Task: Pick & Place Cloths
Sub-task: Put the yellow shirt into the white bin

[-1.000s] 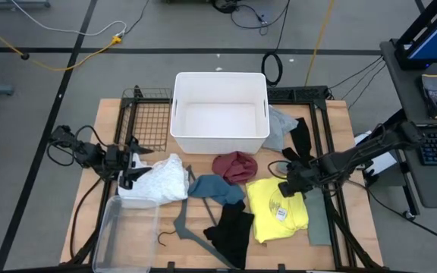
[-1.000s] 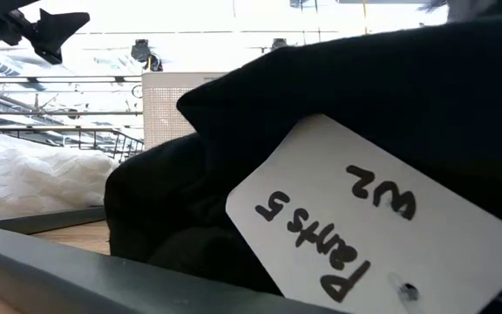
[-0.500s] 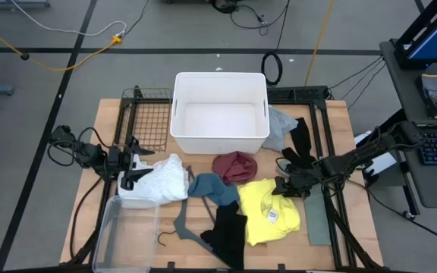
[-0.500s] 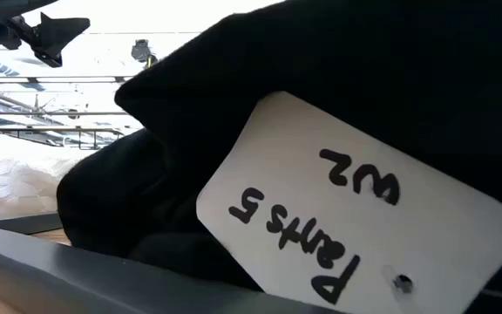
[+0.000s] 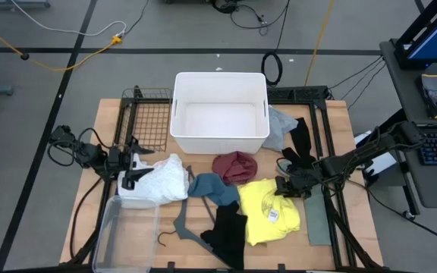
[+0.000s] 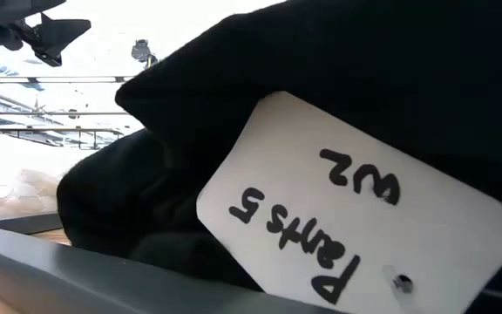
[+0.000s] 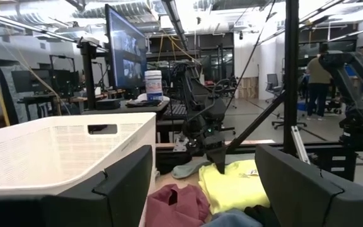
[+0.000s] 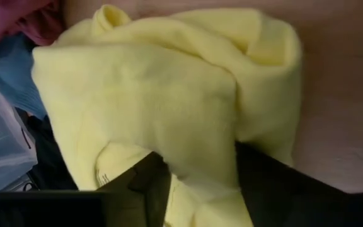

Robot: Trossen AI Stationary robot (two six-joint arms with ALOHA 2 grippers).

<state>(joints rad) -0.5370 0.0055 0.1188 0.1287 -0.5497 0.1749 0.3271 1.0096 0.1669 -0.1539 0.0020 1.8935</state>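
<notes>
at the left of the high view the left gripper (image 5: 130, 171) hangs over the white cloth (image 5: 161, 180), its jaws spread and holding nothing. below it lies a clear plastic bin (image 5: 124, 235). at the upper middle stands the white basket (image 5: 220, 112). under it, in the centre, are the maroon cloth (image 5: 235, 166), the teal-blue cloth (image 5: 213, 187), the grey hanger (image 5: 188, 227) and the black cloth (image 5: 230, 232). right of centre, the right gripper (image 5: 279, 186) is down on the yellow cloth (image 5: 270, 211), and its jaws pinch a fold of it. the pale grey cloth (image 5: 281, 124) lies just right of the basket. the sage-green cloth (image 5: 318, 218) is at the lower right of the surface (image 5: 101, 125).
</notes>
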